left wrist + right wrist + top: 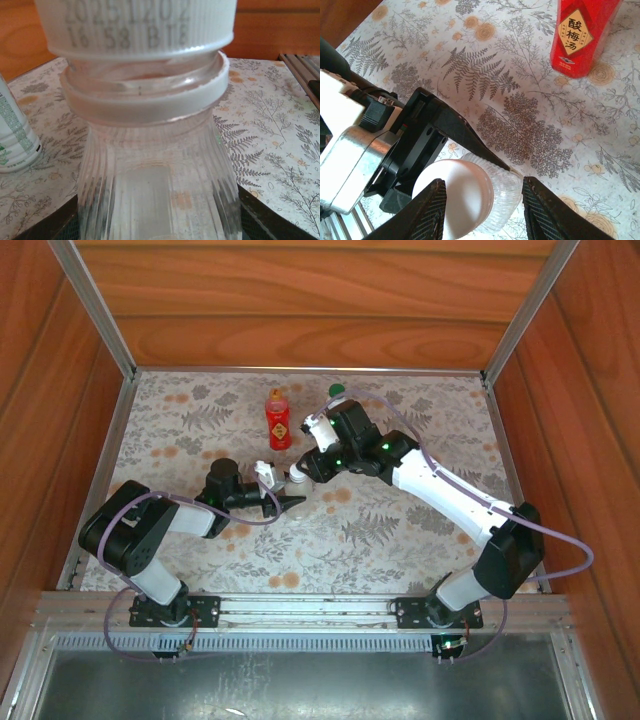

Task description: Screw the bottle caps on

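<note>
My left gripper [160, 222] is shut on the short clear ribbed bottle [157, 165], holding it by its body. A white cap [135, 27] sits on that bottle's neck, with thread showing under it. My right gripper [481, 182] is open and straddles the white cap [455, 197] from above; its right finger [545, 210] stands apart from the cap. The two grippers meet mid-table [295, 480]. The red bottle [279, 425] stands behind them with an orange cap [276, 394] on top. A dark green cap [336, 390] sits on a white bottle at the back. The white-green labelled bottle [12, 132] stands at the back, behind the right gripper.
A fern-and-flower patterned cloth [400, 540] covers the table. Wooden walls [300, 300] and a metal frame [100, 310] close in the back and sides. The left gripper's black and silver body [395, 135] lies just below the right wrist.
</note>
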You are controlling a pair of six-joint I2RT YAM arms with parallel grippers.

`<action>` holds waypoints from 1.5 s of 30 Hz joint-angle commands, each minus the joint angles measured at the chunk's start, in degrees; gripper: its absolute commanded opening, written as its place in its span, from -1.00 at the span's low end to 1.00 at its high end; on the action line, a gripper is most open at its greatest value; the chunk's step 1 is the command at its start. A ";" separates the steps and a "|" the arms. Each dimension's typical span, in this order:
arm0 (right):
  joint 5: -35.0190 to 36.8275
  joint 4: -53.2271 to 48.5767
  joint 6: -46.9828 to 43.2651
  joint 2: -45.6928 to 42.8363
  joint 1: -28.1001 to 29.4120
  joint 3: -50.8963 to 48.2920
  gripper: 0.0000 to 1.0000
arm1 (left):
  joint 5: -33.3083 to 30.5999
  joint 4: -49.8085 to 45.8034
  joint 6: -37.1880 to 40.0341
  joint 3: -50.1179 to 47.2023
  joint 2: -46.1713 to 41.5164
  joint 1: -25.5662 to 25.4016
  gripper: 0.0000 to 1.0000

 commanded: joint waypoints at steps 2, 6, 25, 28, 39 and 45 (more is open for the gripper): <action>-1.15 -1.84 -0.05 -1.11 -0.25 -1.54 -0.12 | 2.26 -4.90 -2.09 -0.16 2.09 -0.22 -0.01; -1.61 -2.34 -0.10 -0.40 -0.19 -0.76 -0.15 | 2.42 -4.90 -2.22 -0.07 2.16 -0.27 -0.01; -8.50 -5.91 3.89 -0.94 -0.25 -1.47 -0.42 | 2.42 -4.90 -2.24 -0.04 2.04 -0.17 -0.01; -9.30 -7.11 5.67 -1.57 -0.25 -1.51 -0.43 | 2.51 -4.90 -2.24 0.07 2.17 -0.15 -0.01; -5.23 -5.21 7.24 -2.00 -0.51 1.03 -0.20 | 2.66 -4.89 -2.15 0.01 2.13 -0.13 -0.01; -4.14 -4.92 7.46 1.14 -1.26 3.73 -0.14 | 2.87 -4.90 -1.67 -0.11 1.96 -0.14 -0.01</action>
